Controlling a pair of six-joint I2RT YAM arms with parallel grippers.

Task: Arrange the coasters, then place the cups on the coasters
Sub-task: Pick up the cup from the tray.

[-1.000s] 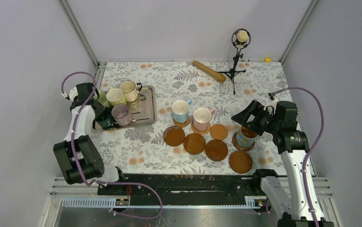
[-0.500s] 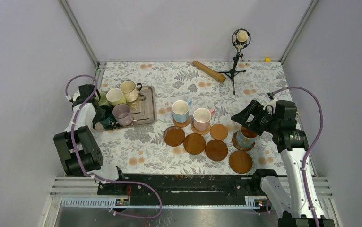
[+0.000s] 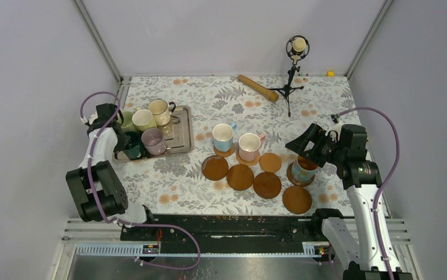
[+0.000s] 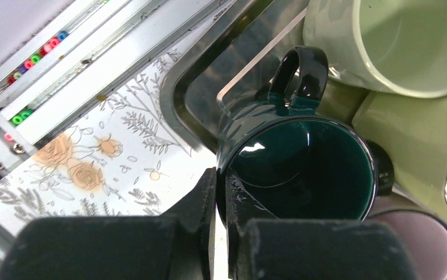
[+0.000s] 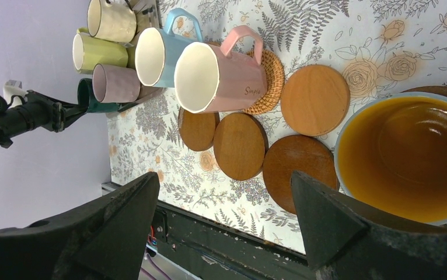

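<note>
Left fingers (image 4: 201, 201) pinch the rim of a glossy dark green mug (image 4: 303, 169), 1 of 5 mugs crowded in a metal tray (image 3: 179, 133). Right gripper (image 5: 222, 185) gapes wide over a blue mug (image 5: 411, 157), 1 of 3 on coasters (image 3: 267, 185). 8 round coasters: 7 apparently wood, 1 woven. Microphone (image 3: 297, 46) stands behind.

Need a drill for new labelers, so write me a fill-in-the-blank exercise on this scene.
1. The left gripper is shut on the rim of a mug whose colour is ____.
2. Counting the pink mug, the mugs standing on coasters number ____.
3. The right gripper, above the yellow-lined mug, has its jaws ____.
4. Coasters with nothing on them number ____.
Missing words: dark green; three; open; five.
</note>
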